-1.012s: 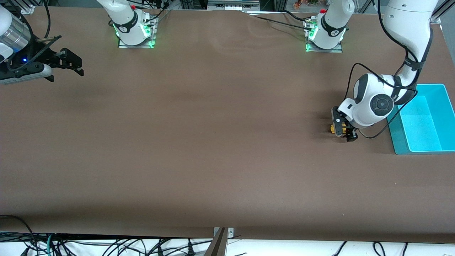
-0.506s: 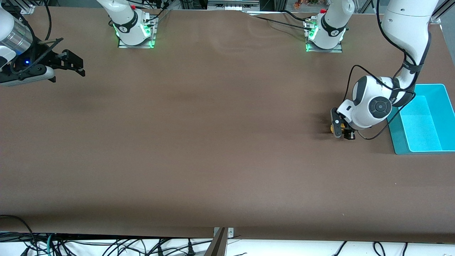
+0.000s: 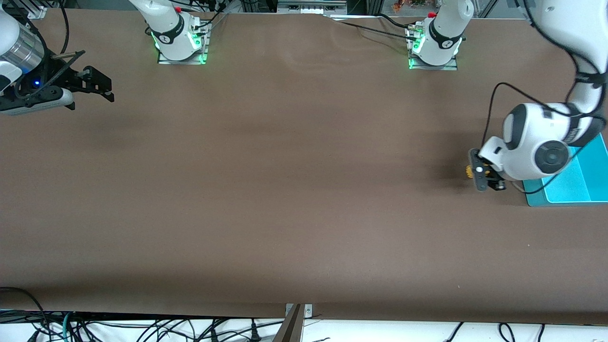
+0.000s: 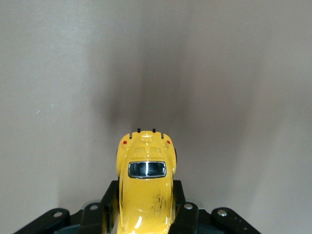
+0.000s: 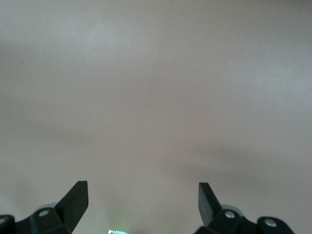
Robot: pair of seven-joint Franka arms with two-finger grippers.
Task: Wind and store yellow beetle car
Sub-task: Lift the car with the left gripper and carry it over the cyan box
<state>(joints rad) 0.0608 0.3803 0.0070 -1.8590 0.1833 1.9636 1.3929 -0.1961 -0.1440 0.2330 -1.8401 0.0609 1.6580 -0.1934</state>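
Note:
The yellow beetle car (image 3: 469, 170) is a tiny rounded toy with a dark window. My left gripper (image 3: 485, 181) is shut on its sides, low over the brown table beside the teal bin. The left wrist view shows the car (image 4: 146, 168) sticking out from between the black fingers (image 4: 108, 209), with its shadow on the table just ahead; my left gripper (image 4: 145, 207) clamps its body. I cannot tell whether the wheels touch the table. My right gripper (image 3: 107, 92) waits open over the table at the right arm's end, and in the right wrist view my right gripper (image 5: 143, 197) holds nothing.
A teal bin (image 3: 560, 200) stands at the left arm's end of the table, partly covered by the left arm's wrist. The two arm bases (image 3: 179, 42) (image 3: 433, 47) stand along the table's edge farthest from the front camera.
My left gripper has shut on the car and carried it toward the teal bin. The right arm has barely shifted.

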